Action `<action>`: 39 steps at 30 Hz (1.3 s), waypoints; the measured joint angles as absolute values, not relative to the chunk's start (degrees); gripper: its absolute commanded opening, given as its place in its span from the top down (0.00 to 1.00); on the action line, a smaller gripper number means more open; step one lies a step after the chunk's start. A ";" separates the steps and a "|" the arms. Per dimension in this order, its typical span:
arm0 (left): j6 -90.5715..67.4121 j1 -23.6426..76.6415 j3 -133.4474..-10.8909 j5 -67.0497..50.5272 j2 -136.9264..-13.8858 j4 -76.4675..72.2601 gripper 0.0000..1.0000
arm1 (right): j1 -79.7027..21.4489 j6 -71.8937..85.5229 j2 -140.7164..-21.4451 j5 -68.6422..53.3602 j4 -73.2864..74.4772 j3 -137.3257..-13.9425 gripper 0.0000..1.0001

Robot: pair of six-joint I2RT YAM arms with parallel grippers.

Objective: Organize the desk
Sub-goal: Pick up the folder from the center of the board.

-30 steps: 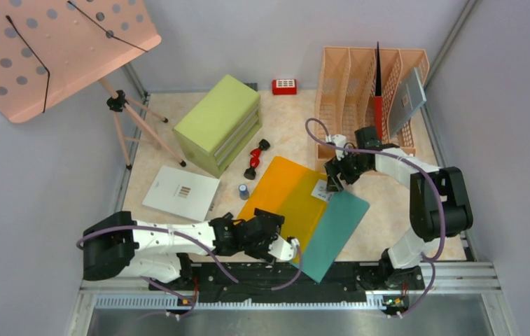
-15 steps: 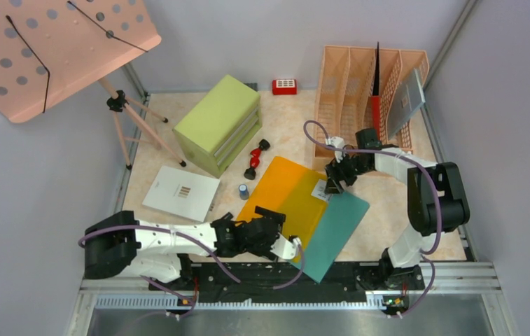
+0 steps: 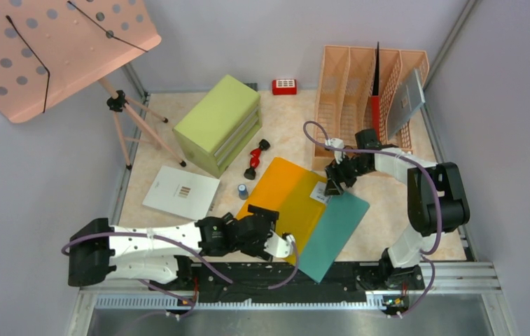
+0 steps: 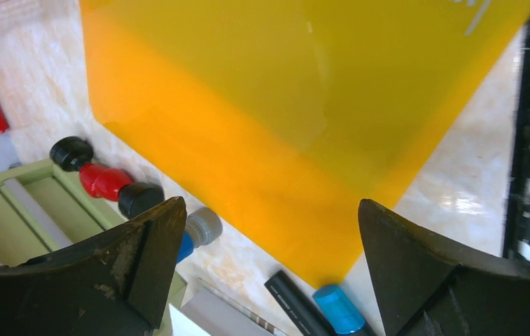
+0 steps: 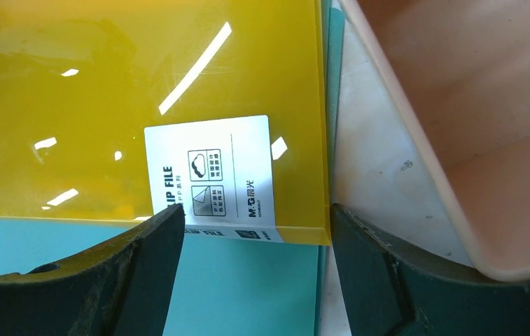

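On the beige marble desk point(image 3: 388, 210) a yellow-orange folder point(image 3: 283, 192) lies partly over a teal folder point(image 3: 339, 227). My left gripper point(image 3: 270, 231) hovers open over the yellow folder's near-left corner point(image 4: 283, 105). Between its jaws lies a black marker with a blue cap point(image 4: 339, 308), untouched. My right gripper point(image 3: 332, 185) is open above the yellow folder's far-right corner. Its jaws straddle the white label point(image 5: 213, 175), with the teal folder point(image 5: 248, 280) below. Neither gripper point(image 4: 272, 238) point(image 5: 256, 238) holds anything.
A green drawer cabinet point(image 3: 220, 122), a red-and-black dumbbell-shaped object point(image 3: 255, 157) and a small blue bottle point(image 3: 243, 190) lie left of the folders. A white booklet point(image 3: 181, 192) lies near left. A peach file rack point(image 3: 370, 91) stands right behind my right gripper. A tripod with a perforated board point(image 3: 52, 49) fills the far left.
My left arm has risen a little, its gripper still wide open. My right gripper has stayed over the folder corner and its jaws have narrowed slightly.
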State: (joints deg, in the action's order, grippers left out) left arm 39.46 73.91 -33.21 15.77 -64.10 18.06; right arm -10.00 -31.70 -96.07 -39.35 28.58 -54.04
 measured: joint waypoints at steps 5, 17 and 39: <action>37.26 74.04 -34.65 10.83 -62.87 21.96 0.02 | -10.00 -30.85 -96.03 -38.92 28.49 -54.06 0.25; 37.65 76.12 -32.86 6.90 -67.61 17.93 0.02 | -10.00 -29.34 -96.03 -38.68 28.32 -54.06 0.26; 38.41 76.49 -30.96 9.06 -72.73 8.54 0.02 | -9.82 -30.96 -87.59 -42.11 33.32 -57.74 0.53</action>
